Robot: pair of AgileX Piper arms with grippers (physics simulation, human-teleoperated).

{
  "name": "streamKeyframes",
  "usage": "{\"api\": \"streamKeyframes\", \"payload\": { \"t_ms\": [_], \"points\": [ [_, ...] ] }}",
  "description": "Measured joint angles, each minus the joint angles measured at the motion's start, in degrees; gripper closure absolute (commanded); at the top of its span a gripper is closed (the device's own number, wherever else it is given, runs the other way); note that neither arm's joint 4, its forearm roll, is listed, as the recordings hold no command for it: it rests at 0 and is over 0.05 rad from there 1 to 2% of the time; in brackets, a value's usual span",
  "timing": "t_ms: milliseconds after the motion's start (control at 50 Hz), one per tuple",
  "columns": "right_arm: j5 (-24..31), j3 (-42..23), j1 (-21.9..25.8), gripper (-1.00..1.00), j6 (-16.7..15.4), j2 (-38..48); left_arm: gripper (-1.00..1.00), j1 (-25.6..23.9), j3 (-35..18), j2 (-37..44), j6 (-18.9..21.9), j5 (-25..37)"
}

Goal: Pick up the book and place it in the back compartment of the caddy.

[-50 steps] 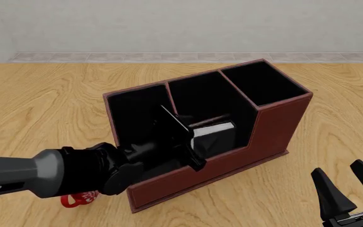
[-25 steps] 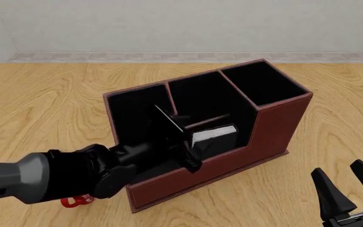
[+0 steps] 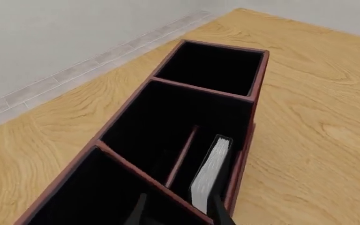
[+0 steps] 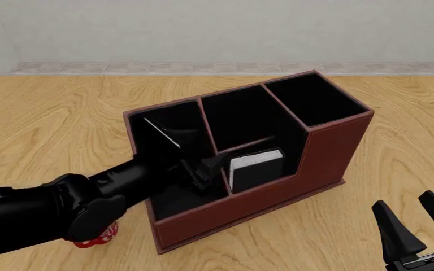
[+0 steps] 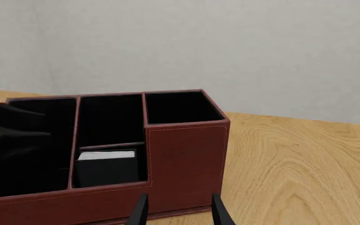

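Note:
The black book (image 4: 256,167) with white page edges stands upright in the front middle compartment (image 4: 266,179), the small cell behind the low stepped wall of the reddish-brown caddy (image 4: 336,142). It also shows as the book (image 3: 210,172) and the book (image 5: 107,166) in the wrist views. My left gripper (image 4: 190,158) is open, hanging over the large cell at the caddy's left end, just left of the book and apart from it. My right gripper (image 4: 417,223) is open and holds nothing, low at the front right, off the caddy's corner.
A red mug (image 4: 95,241) peeks out beneath the left arm, near the caddy's front left corner. The tall square cell (image 4: 315,99) sits at the caddy's right end. Bare wooden table (image 4: 51,124) surrounds the caddy, with a wall behind it.
My left gripper has drawn back to the left, away from the book, into the space over the left cell. The book now stands straight in its cell. The right arm has not moved.

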Motion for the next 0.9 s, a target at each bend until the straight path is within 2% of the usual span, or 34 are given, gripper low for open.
{"api": "streamKeyframes", "payload": {
  "t_ms": [640,900],
  "points": [
    [0.0,0.0,0.0,-1.0,0.0,0.01,-1.0,7.51,9.86,-15.32,2.44,2.43],
    [0.0,0.0,0.0,-1.0,0.0,0.0,-1.0,10.75,14.24,-23.89,2.44,5.58]
  ]
}}
